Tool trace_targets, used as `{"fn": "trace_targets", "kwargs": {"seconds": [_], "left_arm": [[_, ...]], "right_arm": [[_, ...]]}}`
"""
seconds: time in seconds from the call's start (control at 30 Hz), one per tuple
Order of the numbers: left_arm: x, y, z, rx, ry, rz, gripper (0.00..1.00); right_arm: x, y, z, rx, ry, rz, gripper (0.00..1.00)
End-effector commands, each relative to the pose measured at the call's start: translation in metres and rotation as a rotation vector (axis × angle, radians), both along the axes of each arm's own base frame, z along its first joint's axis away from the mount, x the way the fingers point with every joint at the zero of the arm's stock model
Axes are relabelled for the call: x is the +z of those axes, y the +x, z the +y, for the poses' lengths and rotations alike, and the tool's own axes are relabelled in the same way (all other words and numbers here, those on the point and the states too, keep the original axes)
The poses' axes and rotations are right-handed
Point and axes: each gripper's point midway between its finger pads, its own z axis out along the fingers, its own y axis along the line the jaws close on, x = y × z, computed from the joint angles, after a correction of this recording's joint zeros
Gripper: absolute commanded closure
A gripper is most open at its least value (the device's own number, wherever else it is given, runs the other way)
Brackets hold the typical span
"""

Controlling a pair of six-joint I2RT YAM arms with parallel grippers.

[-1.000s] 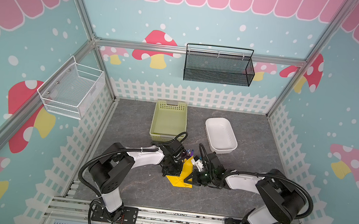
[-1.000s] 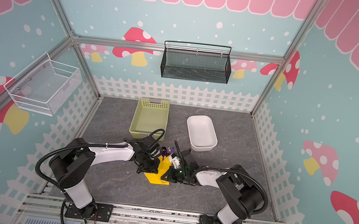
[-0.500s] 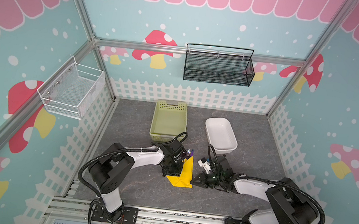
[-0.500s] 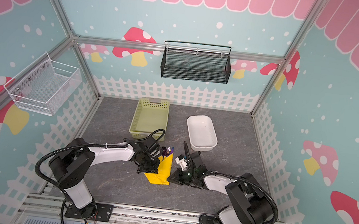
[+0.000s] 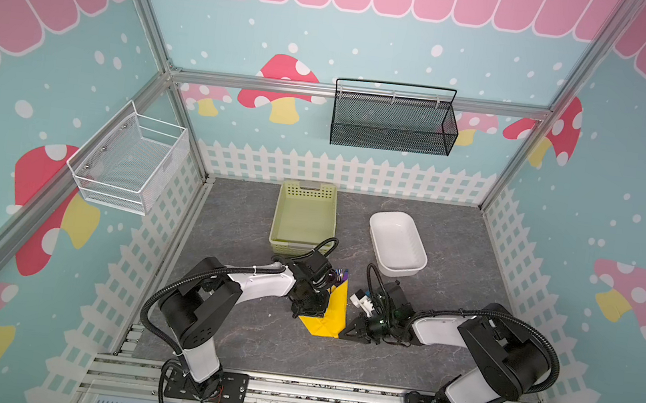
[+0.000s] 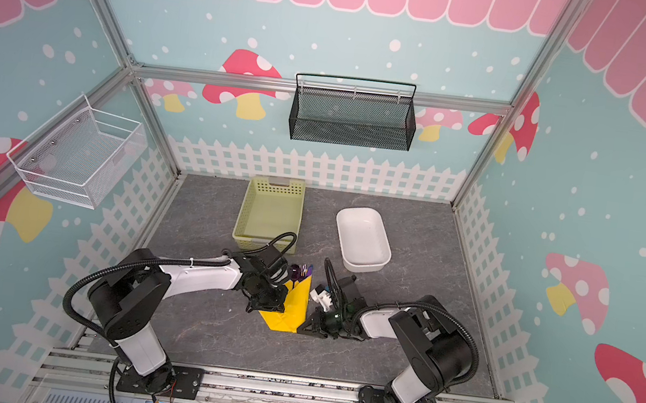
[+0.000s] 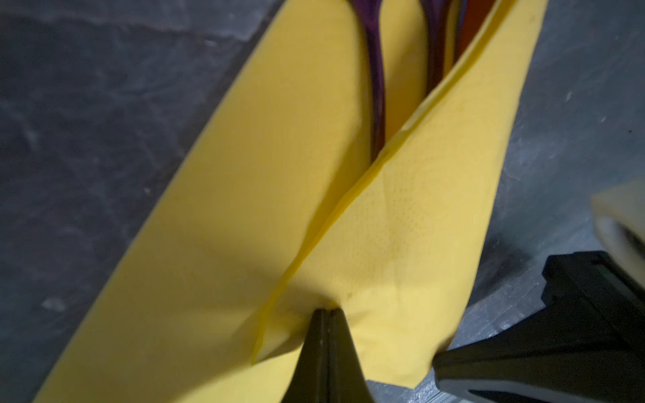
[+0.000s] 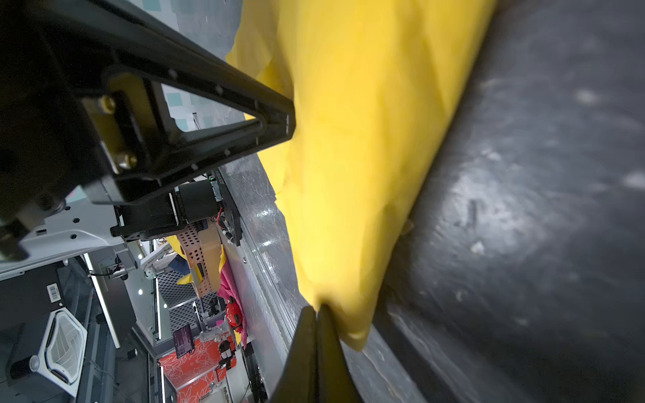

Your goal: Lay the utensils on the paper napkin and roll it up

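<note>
Reaching low, left arm (image 5: 260,285) and right arm (image 5: 435,330) nearly meet, both jaws closed.

No text, brand or number is legible; the barcode sticker (image 8: 54,292) on a black box (image 8: 24,300) is too small to read.

One each: napkin (image 5: 335,313), green basket (image 5: 304,217), white tub (image 5: 398,241), black rack (image 5: 390,133), white rack (image 5: 129,162).
</note>
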Motion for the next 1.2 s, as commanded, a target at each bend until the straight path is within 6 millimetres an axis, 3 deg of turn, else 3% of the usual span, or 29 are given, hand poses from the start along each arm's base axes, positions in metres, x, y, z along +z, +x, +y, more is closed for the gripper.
{"fn": "trace_targets", "kwargs": {"seconds": [0.0,0.23,0.5,0.63,1.17], "left_arm": [[-0.021,-0.007,0.024,0.012,0.120,0.016,0.96],[-0.020,-0.008,0.025,0.014,0.121,0.017,0.96],[-0.019,-0.008,0.025,0.014,0.118,0.015,0.96],[-0.019,-0.008,0.026,0.014,0.119,0.017,0.96],[-0.018,-0.007,0.026,0.013,0.117,0.013,0.97]], "right_arm": [[-0.005,0.003,0.002,-0.005,-0.015,-0.001,1.00],[-0.020,0.002,-0.009,-0.044,-0.101,0.023,1.00],[0.008,0.011,-0.005,-0.047,-0.042,-0.043,1.00],[0.012,0.013,-0.007,-0.056,-0.033,-0.052,1.00],[-0.029,0.009,-0.027,-0.052,-0.195,-0.010,1.00]]}}
